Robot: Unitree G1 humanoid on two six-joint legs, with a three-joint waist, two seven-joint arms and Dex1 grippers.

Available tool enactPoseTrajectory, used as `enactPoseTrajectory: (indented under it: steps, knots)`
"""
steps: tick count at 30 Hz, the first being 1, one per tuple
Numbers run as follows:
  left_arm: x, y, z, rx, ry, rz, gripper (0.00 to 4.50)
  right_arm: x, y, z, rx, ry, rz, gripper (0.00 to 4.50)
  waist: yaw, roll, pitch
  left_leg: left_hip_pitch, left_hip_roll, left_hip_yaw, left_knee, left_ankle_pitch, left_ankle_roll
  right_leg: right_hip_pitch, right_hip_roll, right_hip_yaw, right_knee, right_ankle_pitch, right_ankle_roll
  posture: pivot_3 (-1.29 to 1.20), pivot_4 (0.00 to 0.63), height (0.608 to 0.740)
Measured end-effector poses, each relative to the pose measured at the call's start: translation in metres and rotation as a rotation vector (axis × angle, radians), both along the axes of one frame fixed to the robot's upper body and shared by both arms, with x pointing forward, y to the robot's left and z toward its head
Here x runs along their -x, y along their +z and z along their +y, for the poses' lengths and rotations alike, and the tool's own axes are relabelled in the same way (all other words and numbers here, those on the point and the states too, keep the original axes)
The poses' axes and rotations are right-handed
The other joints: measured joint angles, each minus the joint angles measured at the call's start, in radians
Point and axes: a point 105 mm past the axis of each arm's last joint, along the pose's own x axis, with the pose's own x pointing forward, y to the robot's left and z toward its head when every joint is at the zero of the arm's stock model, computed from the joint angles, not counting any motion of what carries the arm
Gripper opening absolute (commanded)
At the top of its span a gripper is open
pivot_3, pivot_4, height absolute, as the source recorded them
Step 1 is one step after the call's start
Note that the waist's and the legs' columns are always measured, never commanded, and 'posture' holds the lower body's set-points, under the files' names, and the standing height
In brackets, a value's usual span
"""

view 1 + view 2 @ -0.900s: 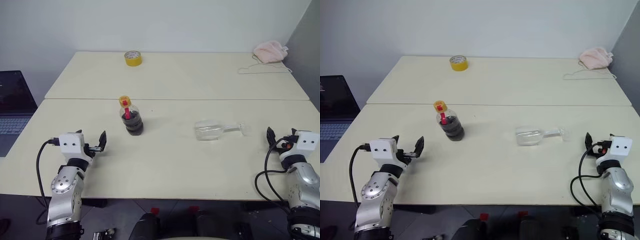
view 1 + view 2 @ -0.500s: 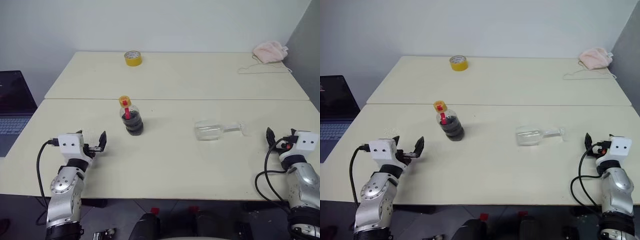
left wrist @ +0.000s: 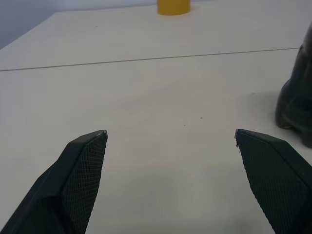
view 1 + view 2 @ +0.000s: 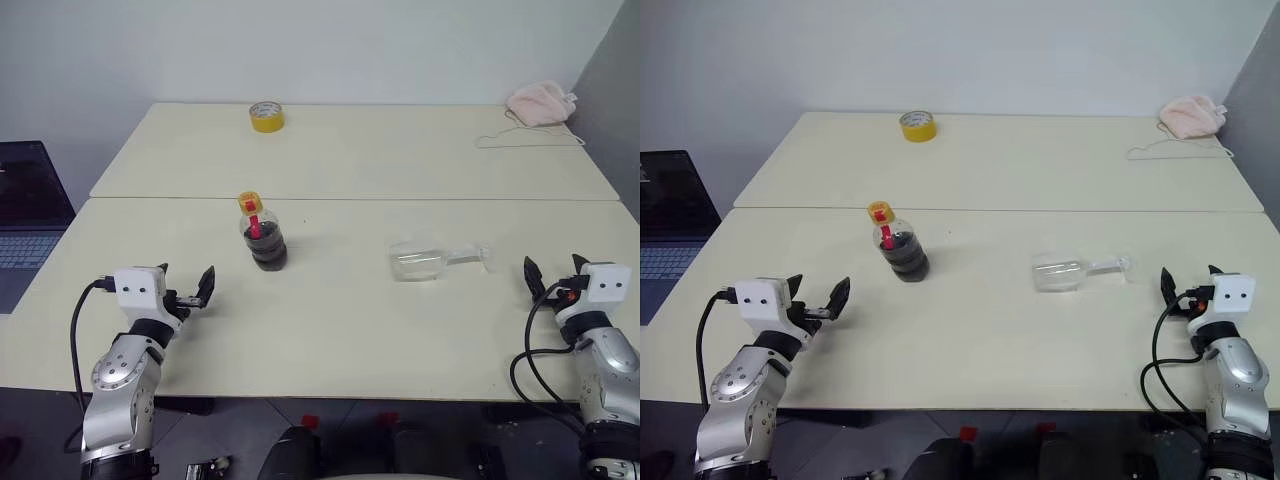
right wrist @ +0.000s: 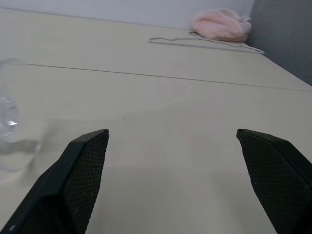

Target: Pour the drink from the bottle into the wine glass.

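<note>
Both grippers spread wide, empty | left gripper (image 4: 186, 291) near table's (image 4: 330, 330) left edge | right gripper (image 4: 550, 277) at right | bottle (image 4: 262, 232) upright mid-table | wine glass (image 4: 432, 259) lay on its side between bottle and right gripper

- Two cream tabletop (image 4: 400, 330) sections meet at a straight seam in front of a plain white wall (image 4: 350, 50).
- A grey partition (image 4: 610, 90) borders the right side; dark floor (image 4: 240, 440) lies below the near edge.
</note>
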Motion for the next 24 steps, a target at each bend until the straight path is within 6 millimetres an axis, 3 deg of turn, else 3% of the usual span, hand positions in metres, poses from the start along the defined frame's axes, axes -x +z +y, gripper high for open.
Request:
enactPoseTrajectory:
  steps: [8, 10, 16, 24]
  knots:
    - [0.003, 0.009, -0.02, -0.009, -0.128, -0.023, 4.44, 0.009, 0.051, 0.031, 0.041, 0.185, -0.094, 4.5, 0.001, 0.0, 0.001, 0.0, 0.001, -0.001, 0.0, 0.0, 0.0, 0.0, 0.0, -0.001, -0.001, 0.0, 0.0, 0.0, 0.15, 0.74]
    - [0.003, 0.01, -0.024, -0.018, -0.153, -0.023, 4.44, 0.012, 0.056, 0.044, 0.027, 0.257, -0.081, 4.5, 0.002, 0.0, 0.001, 0.0, 0.0, -0.001, 0.0, 0.0, 0.0, 0.0, 0.0, -0.001, -0.001, 0.0, 0.0, 0.0, 0.15, 0.74]
    - [-0.001, 0.014, -0.042, 0.005, -0.241, -0.033, 4.44, 0.036, 0.067, 0.114, 0.015, 0.648, 0.023, 4.5, 0.003, 0.0, 0.001, -0.001, 0.001, -0.002, -0.001, 0.0, 0.0, 0.001, 0.0, -0.002, -0.002, 0.0, 0.0, 0.0, 0.15, 0.74]
    - [-0.006, 0.018, -0.053, 0.036, -0.291, -0.049, 4.44, 0.05, 0.067, 0.159, -0.012, 0.895, 0.134, 4.5, 0.003, -0.004, 0.004, -0.001, 0.001, -0.002, 0.0, 0.0, 0.0, 0.001, 0.001, -0.003, -0.003, 0.0, 0.0, 0.0, 0.15, 0.74]
